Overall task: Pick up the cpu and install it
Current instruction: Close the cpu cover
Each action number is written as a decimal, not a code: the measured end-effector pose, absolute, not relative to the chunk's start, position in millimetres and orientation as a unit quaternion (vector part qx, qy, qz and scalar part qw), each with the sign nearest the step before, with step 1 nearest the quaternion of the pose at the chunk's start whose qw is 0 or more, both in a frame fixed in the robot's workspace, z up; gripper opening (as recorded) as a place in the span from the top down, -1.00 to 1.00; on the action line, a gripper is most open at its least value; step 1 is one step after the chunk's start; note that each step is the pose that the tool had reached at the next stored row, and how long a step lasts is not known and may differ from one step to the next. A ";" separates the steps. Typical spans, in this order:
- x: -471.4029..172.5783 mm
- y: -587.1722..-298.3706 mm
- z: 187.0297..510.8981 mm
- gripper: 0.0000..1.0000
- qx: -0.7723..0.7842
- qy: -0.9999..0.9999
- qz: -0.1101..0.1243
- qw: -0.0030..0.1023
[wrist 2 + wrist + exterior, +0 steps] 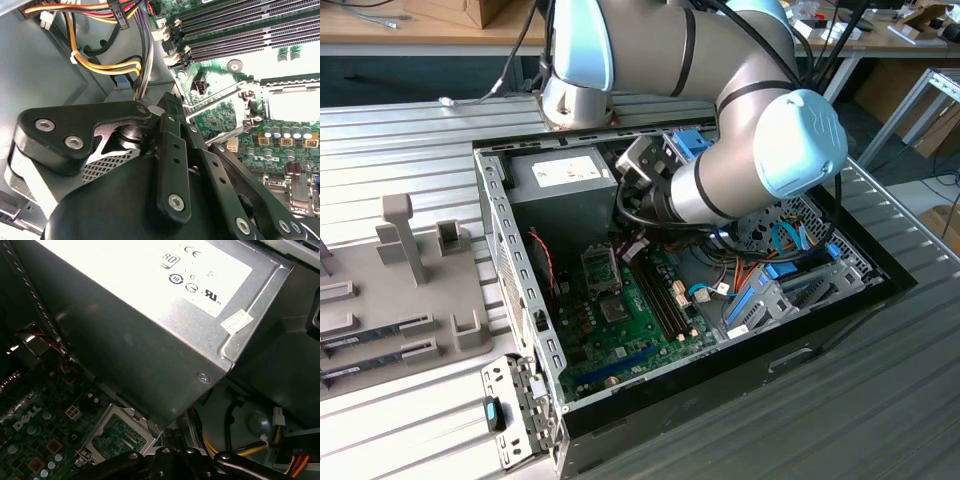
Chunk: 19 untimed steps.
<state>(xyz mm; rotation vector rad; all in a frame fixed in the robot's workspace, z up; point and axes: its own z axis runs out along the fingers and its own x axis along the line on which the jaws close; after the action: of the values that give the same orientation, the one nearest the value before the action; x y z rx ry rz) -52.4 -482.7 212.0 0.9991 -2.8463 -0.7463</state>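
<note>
In the exterior view my gripper point(629, 247) reaches down into the open computer case, just above the motherboard point(650, 320). In the second wrist view the black fingers point(169, 131) come together with nothing visible between them, and their tips rest against the raised hinged lid point(218, 111) of the socket. Beside the lid's hinge, a pale silvery square lies inside the socket frame; it looks like the cpu point(294, 103), lying flat. In the first wrist view the socket frame point(116, 434) appears just ahead of the fingers point(165, 457).
The grey power supply box point(150, 325) stands close over the socket. Bundled coloured cables point(107, 67) hang beside the gripper. Memory slots point(240, 30) run along the board past the socket. A grey fixture tray point(390, 290) sits outside the case at the exterior view's left.
</note>
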 end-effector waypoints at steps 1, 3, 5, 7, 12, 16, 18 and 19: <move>-52.3 -482.9 213.2 0.79 0.321 -0.916 -0.240 0.017; -52.3 -483.1 214.6 0.79 0.321 -0.916 -0.240 0.017; -52.3 -483.3 217.0 0.79 0.321 -0.916 -0.240 0.017; -52.3 -483.3 218.6 0.79 0.321 -0.916 -0.240 0.017; -52.4 -483.5 222.1 0.79 0.321 -0.916 -0.239 0.017; -52.3 -483.8 223.1 0.79 0.321 -0.916 -0.240 0.017; -52.3 -484.3 223.1 0.79 0.322 -0.915 -0.241 0.017; -52.3 -485.3 223.1 0.79 0.322 -0.915 -0.242 0.016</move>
<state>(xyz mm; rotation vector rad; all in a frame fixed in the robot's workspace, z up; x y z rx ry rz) -52.3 -485.3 223.1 0.9998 -2.8459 -0.7537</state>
